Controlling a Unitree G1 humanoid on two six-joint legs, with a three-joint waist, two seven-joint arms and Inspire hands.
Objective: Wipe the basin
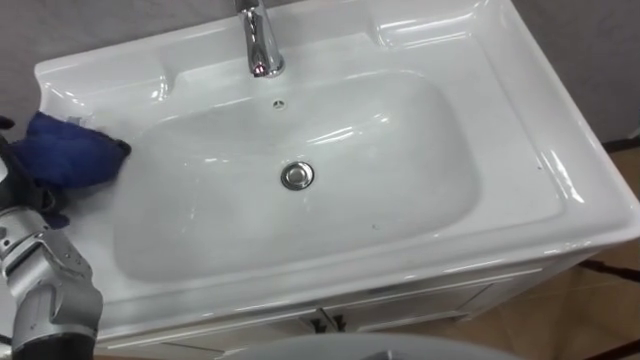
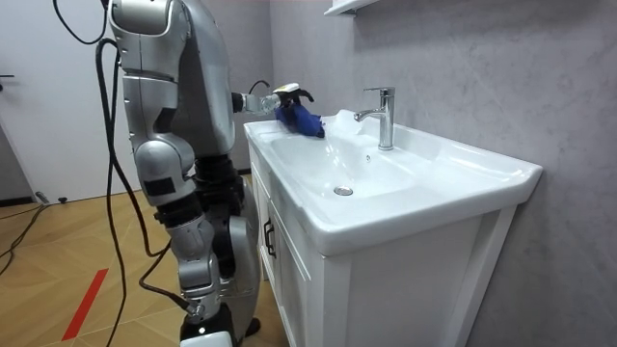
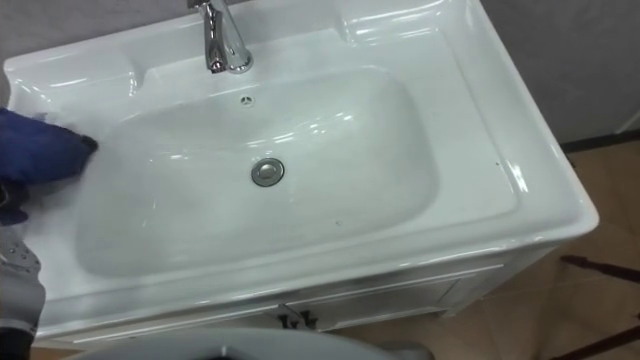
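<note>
I can't make out any lettering, label, number or sign on the basin [image 1: 520, 110] or on anything around it.

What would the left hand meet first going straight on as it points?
Likely the wall behind the basin: the left hand, gripping the blue cloth on the left rim, points about level over the basin's left end, toward that wall. Depth is unclear.
</note>
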